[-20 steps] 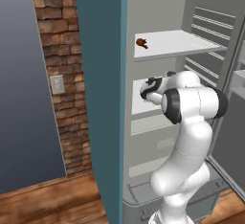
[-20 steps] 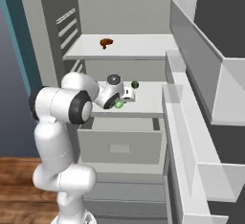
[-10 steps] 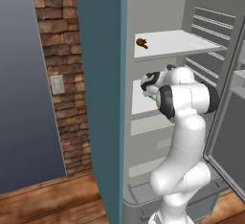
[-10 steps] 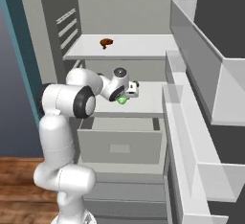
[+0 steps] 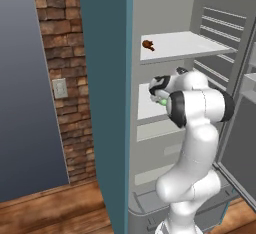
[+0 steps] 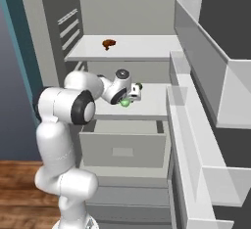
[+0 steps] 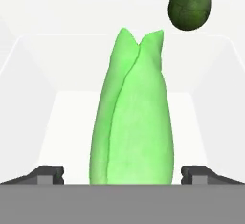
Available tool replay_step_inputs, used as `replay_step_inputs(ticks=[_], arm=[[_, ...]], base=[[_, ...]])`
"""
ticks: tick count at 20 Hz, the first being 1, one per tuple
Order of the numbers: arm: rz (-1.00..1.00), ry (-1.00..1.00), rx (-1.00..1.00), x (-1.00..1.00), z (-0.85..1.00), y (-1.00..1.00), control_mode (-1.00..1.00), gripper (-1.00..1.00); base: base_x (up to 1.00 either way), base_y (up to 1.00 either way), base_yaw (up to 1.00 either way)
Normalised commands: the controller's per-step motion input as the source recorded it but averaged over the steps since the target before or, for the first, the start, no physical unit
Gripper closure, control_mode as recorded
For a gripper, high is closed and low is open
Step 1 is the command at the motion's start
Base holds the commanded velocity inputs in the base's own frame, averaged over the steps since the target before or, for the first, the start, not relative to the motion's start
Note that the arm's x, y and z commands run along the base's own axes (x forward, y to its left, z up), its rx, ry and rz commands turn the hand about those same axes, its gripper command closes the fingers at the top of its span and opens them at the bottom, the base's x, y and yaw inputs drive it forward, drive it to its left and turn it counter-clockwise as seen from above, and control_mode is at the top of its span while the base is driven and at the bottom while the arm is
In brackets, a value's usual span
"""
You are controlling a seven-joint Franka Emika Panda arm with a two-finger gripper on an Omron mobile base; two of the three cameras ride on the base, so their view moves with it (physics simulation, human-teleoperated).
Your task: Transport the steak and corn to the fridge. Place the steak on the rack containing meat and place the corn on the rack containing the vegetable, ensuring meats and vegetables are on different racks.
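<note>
Brick wall (image 5: pixel 57 73) stands at far left in the left base view, beside the teal outer side of the fridge (image 5: pixel 105 103), whose door is open. Inside, the rack containing meat (image 5: pixel 185 45) carries the meat (image 5: pixel 148 45) near its left front; the piece lies alone there. Below it, the hand (image 6: pixel 130 96) reaches over the lower white shelf (image 6: pixel 152 103), above a grey drawer (image 6: pixel 122 147). In the hand view the corn (image 7: pixel 133 122) stands lengthwise between the two finger tips (image 7: pixel 48 175), which sit wide to either side of it; whether they press it cannot be told. Its split tip points toward the back of the shelf. The vegetable (image 7: pixel 189 7) lies beyond, to the upper right of the corn's tip, near but apart. White door racks (image 6: pixel 196 125) line the right.
</note>
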Motion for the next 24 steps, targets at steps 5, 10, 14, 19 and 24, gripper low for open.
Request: replay_step_inputs(ticks=[5,10,14,19,24], arm=[[0.0,-0.02,0.0,-0.89,0.38,0.02,-1.0,-1.0],[0.0,0.0,0.0,-0.84,0.75,0.22,-1.0,-1.0],[0.0,0.03,-0.06,-0.94,0.72,0.18,-1.0,-1.0],[0.0,0.01,-0.02,-1.0,0.51,0.0,-1.0,-1.0],[0.0,0.01,0.0,-1.0,0.74,0.01,-1.0,-1.0]], base=[[0.0,0.0,0.0],[0.0,0.0,0.0],[0.0,0.0,0.0],[0.0,0.0,0.0],[0.0,0.0,0.0]])
